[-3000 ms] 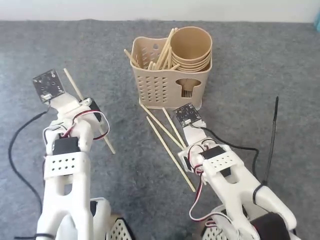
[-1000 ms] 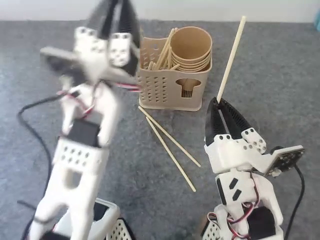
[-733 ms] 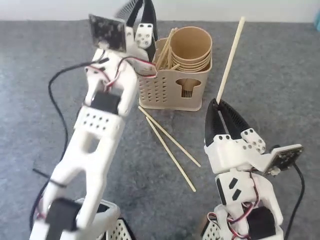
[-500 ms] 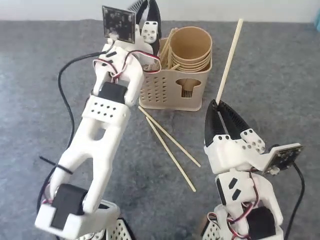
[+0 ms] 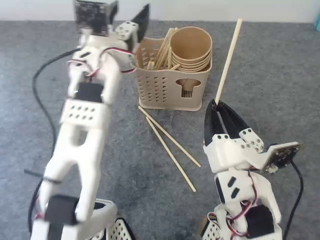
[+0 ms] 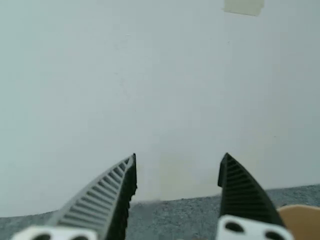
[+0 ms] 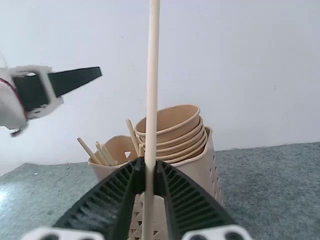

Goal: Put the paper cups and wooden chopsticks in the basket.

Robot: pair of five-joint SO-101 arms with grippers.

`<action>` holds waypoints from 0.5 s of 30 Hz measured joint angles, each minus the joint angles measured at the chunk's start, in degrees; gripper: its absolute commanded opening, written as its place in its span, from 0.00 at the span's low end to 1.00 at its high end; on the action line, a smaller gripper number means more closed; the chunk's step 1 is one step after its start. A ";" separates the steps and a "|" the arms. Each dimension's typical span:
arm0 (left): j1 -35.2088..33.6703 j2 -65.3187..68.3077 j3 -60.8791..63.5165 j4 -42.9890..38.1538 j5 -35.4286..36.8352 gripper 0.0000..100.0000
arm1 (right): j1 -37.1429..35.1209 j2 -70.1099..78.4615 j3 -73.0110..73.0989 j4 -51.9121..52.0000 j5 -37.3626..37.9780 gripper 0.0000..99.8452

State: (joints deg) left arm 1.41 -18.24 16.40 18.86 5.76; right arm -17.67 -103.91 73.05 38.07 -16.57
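The beige basket [image 5: 167, 82] stands at the back centre with a stack of paper cups [image 5: 191, 46] and several wooden chopsticks [image 5: 161, 52] inside. My right gripper [image 5: 216, 106] is in front of the basket's right side, shut on one chopstick [image 5: 228, 60] that points upward; in the right wrist view that chopstick [image 7: 151, 75] rises from the gripper [image 7: 148, 167] in front of the cups [image 7: 170, 131] and the basket [image 7: 207, 165]. Two more chopsticks [image 5: 170, 142] lie on the carpet before the basket. My left gripper [image 5: 140, 19] is raised beside the basket's far left corner, open and empty [image 6: 179, 157].
Grey carpet covers the table, with a white wall behind it. The left arm's black cable [image 5: 42, 95] hangs at the left. The left gripper's black finger [image 7: 75, 80] shows off to one side in the right wrist view.
The left arm rose from the carpet to the basket's top and has now swung back to the left, empty. The right gripper lifted one chopstick off the carpet and holds it nearly still.
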 measured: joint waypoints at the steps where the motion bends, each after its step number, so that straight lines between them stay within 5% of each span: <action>1: -0.26 -2.29 0.00 3.16 0.00 0.25 | 0.00 0.00 1.05 -1.05 0.00 0.01; 9: -0.44 -19.52 1.58 31.82 0.00 0.25 | 0.18 0.44 3.78 -8.62 0.00 0.01; 15: -3.87 -33.14 16.26 35.78 6.24 0.25 | 0.00 0.53 3.78 -16.79 0.00 0.01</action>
State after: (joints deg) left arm -2.46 -51.38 32.66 54.64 12.00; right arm -17.67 -103.38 76.84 21.27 -16.57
